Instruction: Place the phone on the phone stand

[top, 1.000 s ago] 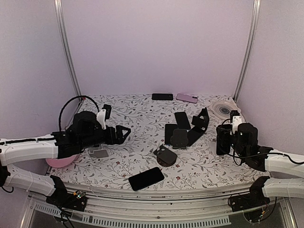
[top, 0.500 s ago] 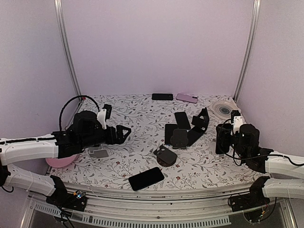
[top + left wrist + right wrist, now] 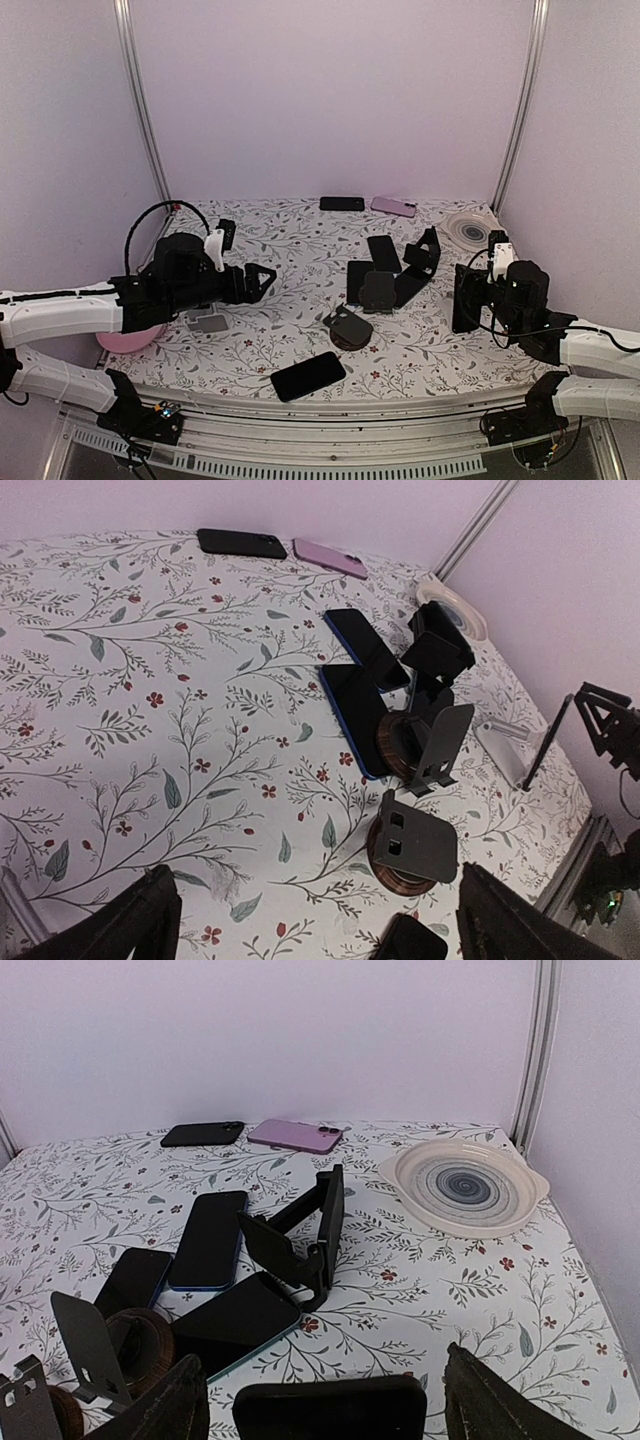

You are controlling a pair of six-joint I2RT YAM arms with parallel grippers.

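Here we read release step: phone (image 3: 330,1408) leans upright on pale stand (image 3: 500,748) at right edge of table (image 3: 290,235). Right gripper (image 3: 325,1355) straddles it, jaws parted, gaps either side. Left gripper (image 3: 268,278) gapes, idle. Next, we judge: straight retreat, no nudging phone.

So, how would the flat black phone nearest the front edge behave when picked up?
The flat black phone looks rigid and glossy, so probably slippery. It lies flush on the floral tablecloth, so its thin edges likely offer little grip.
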